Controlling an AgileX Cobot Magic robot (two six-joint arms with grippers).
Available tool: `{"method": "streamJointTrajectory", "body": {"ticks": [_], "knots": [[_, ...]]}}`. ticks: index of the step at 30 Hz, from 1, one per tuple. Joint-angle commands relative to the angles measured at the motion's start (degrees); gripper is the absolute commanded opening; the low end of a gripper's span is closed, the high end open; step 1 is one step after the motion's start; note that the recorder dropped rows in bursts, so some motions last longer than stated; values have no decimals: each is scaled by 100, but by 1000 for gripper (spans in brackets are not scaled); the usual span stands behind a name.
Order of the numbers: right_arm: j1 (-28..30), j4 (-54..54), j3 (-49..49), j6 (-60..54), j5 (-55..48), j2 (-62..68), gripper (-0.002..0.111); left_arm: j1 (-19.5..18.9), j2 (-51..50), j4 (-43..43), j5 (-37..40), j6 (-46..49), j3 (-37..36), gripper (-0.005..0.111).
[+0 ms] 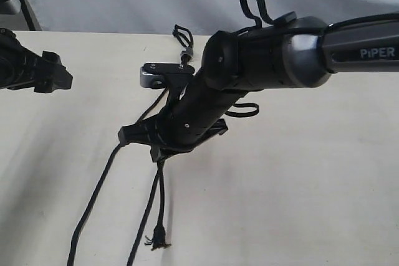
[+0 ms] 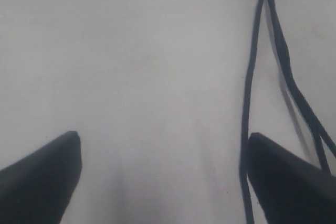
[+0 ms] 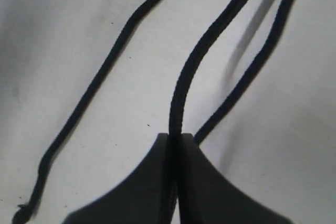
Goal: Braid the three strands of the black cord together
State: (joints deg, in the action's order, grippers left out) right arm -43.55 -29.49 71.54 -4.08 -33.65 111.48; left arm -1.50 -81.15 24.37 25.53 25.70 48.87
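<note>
The black cord lies on the pale table, its short loops point(image 1: 182, 32) at the far end above a small grey band point(image 1: 185, 55). The three strands run toward the near edge: one curves out left point(image 1: 93, 197), and two hang close together point(image 1: 156, 207), one ending in a frayed tip point(image 1: 158, 240). My right gripper point(image 1: 159, 149) reaches across the middle. It is shut on one strand point(image 3: 210, 35) at its fingertips point(image 3: 175, 139), with the other two strands point(image 3: 105, 66) point(image 3: 257, 61) lying on either side. My left gripper point(image 2: 164, 137) stands open over bare table at the far left point(image 1: 53, 74), and two strands point(image 2: 249, 87) pass beside one finger.
A silver and black camera mount sits on the wrist of the right arm point(image 1: 262, 60). The arm's thicker cables loop above it point(image 1: 255, 5). The table's far edge point(image 1: 112, 33) meets a grey backdrop.
</note>
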Motion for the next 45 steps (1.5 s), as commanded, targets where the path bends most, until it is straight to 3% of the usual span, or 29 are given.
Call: {"method": "streamJointTrajectory", "body": {"ticks": [1, 7, 9, 11, 16, 18, 25, 31, 45], "knots": [[-6, -880, 83, -193, 87, 134, 0, -28, 57, 50, 2, 3, -42, 80], [-242, -1247, 109, -359, 531, 431, 1, -28, 57, 50, 2, 3, -42, 80], [-388, -1247, 109, -304, 768, 546, 6, -28, 57, 50, 2, 3, -42, 80], [-535, -1247, 109, -290, 907, 663, 16, -28, 57, 50, 2, 3, -42, 80], [-686, -872, 117, -661, 894, 748, 55, -28, 57, 50, 2, 3, -42, 80], [-670, -840, 117, -1044, 837, 669, 64, -28, 57, 50, 2, 3, -42, 80], [-424, -672, 132, -1759, 753, 287, 64, -28, 57, 50, 27, 3, -42, 80], [-389, 118, 132, -1797, 610, 316, 64, -28, 57, 138, 25, 3, -42, 80], [-389, 2751, 807, 374, -22, 970, 64, -17, 47, 181, 38, 3, -42, 80]]}}
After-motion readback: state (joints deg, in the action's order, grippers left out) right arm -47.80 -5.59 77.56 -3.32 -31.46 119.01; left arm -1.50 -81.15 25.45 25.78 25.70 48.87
